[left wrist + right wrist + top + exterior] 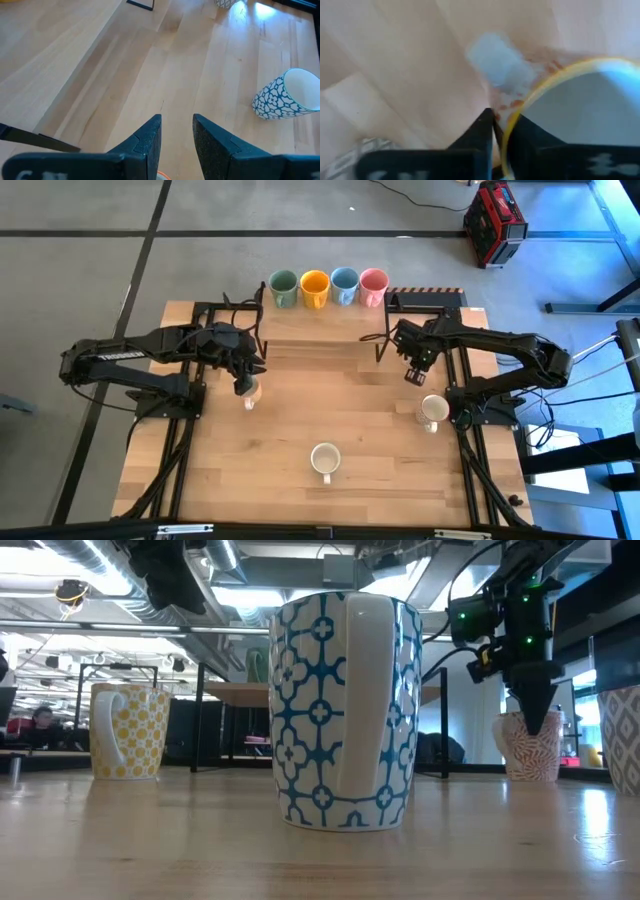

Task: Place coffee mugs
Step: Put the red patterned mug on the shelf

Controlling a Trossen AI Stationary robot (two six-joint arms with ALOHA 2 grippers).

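Observation:
Green (283, 288), orange (314, 288), blue (344, 286) and pink (374, 286) mugs stand in a row on the raised far shelf. A blue-patterned cream mug (325, 460) (345, 710) stands upright near the front edge. My left gripper (244, 383) (177, 140) is open and empty above a yellow-patterned mug (250, 395) (130, 730) that stands on the table. My right gripper (411, 373) (530, 715) (499, 125) is shut on a red-patterned mug (530, 752), which it hides in the high view. A fourth cream mug (433, 410) stands beside it. My right gripper pinches the red-patterned mug's rim (520, 107), one finger inside the mug and one outside. The fingers come from above, pointing down. In the low view the mug is upright with its base (530, 776) at table level.
The raised shelf (325, 325) and its black frame (385, 345) lie along the far side. The arm bases stand at the left (170, 395) and right (480, 400). Bare wood (330, 395) shows between the mugs at mid-table.

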